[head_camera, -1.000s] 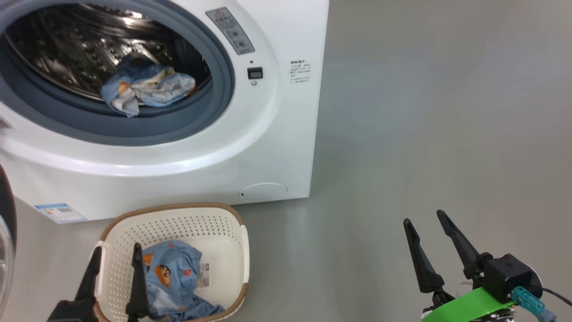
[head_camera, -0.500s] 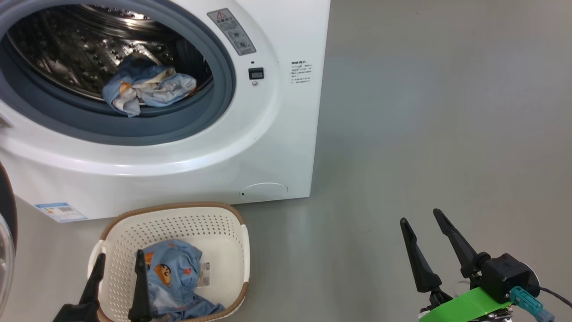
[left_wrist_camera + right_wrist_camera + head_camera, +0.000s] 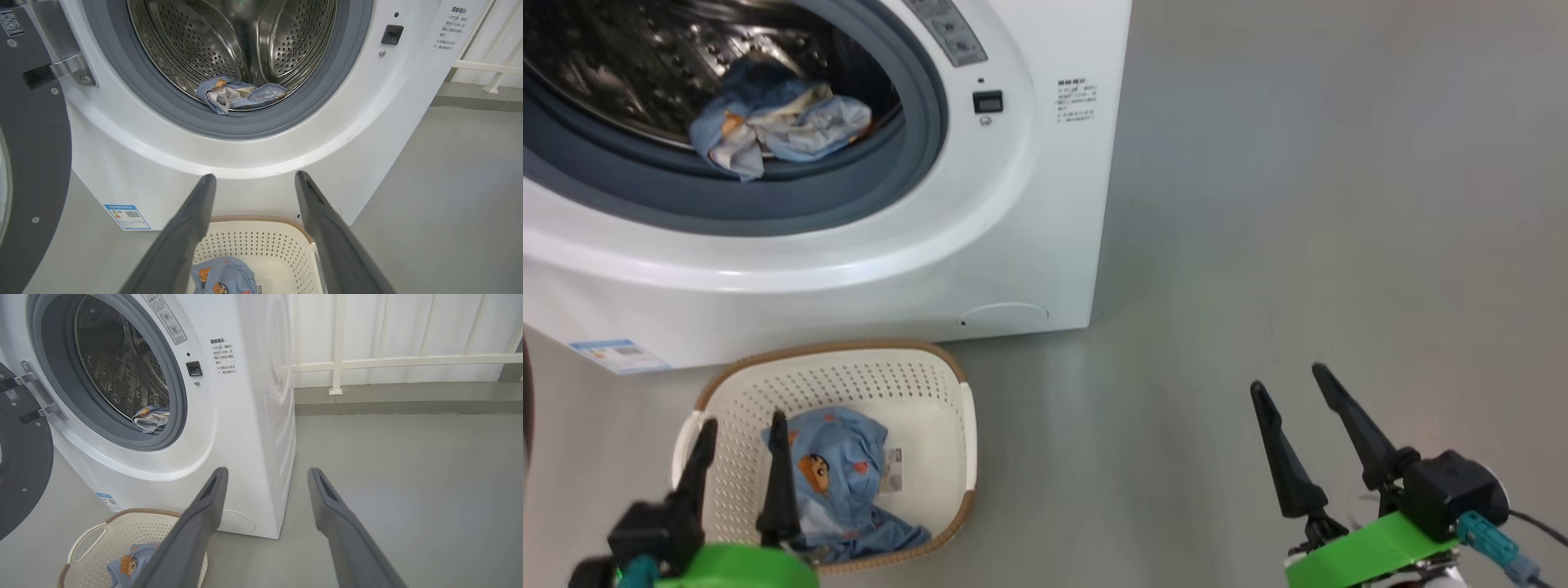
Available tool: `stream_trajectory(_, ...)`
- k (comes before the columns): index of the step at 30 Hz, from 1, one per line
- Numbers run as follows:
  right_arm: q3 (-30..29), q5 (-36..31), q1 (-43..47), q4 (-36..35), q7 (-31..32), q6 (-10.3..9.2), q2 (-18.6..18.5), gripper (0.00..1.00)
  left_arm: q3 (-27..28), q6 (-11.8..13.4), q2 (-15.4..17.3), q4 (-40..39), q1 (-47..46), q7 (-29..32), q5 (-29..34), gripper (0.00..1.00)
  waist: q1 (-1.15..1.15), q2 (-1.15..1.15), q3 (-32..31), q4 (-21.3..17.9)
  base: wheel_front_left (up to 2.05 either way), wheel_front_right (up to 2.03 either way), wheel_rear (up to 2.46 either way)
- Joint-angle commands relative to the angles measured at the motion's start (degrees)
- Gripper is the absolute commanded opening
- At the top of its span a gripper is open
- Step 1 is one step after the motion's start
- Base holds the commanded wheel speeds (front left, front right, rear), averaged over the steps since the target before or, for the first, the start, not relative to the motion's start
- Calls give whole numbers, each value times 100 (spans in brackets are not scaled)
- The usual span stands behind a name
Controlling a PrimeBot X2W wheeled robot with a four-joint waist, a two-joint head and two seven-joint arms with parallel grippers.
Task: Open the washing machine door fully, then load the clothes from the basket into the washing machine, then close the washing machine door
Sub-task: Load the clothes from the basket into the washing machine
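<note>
Since a second ago the head camera has tipped down: the washing machine and the basket sit higher in the frame, but neither has shifted on the floor.

A grey warning label with a red triangle sits at the upper right of the grey-blue rubber gasket. Small black print runs down the white front beside a black latch slot, too fine to read. A blue sticker with a QR code is low on the left.

The washing machine door, glossy black with a QR tag, stands swung open at the left edge. The steel drum is perforated.

One part of the clothes lies crumpled at the drum's lip. The rest, light blue with a cartoon figure, lies in the cream perforated basket beside a paper label.

At the lower left the left gripper hovers over the basket, its jaws spread wide and empty. At the lower right the right gripper hangs over bare floor, its jaws equally wide and empty.
</note>
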Motion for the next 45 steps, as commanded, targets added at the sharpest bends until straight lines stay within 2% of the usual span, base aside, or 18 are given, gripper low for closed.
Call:
stream_trajectory(1, 140, -70, -198, -190, 18, 9, -4, 100, 228, -68, 75, -21, -303, -6, -104, 100, 0, 0, 199, -13, 0, 0, 0)
stream_trajectory(6, 125, -91, -342, -272, 0, 9, 6, 100, 245, -280, 118, 312, -787, 61, -225, 100, 0, 0, 526, -34, 0, 0, 0)
stream_trajectory(13, 85, -99, -651, -325, -84, 9, 35, 100, 286, -794, 261, 914, -2115, 481, -536, 100, 0, 0, 1193, -71, 0, 0, 0)
stream_trajectory(17, 181, -72, -902, -294, -159, 9, 52, 100, 261, -1011, 515, 1187, -3029, 855, -513, 100, 0, 0, 1571, -150, 0, 0, 0)
stream_trajectory(24, 414, 72, -1341, -112, -290, 9, 73, 100, 272, -1280, 1192, 1489, -4485, 1896, -475, 100, 0, 0, 2136, -497, 0, 0, 0)
stream_trajectory(33, 651, 568, -1704, -24, -332, 9, 78, 100, 369, -1412, 1973, 2016, -5746, 3135, -551, 100, 0, 0, 2633, -1089, 0, 0, 0)
stream_trajectory(40, 770, 800, -1789, -75, -334, 9, 79, 100, 409, -1407, 2474, 2306, -6408, 3618, -443, 100, 0, 0, 2907, -1487, 0, 0, 0)
stream_trajectory(45, 850, 910, -1810, -99, -334, 9, 79, 100, 420, -1305, 2775, 2514, -6738, 3867, -316, 100, 0, 0, 3024, -1684, 0, 0, 0)
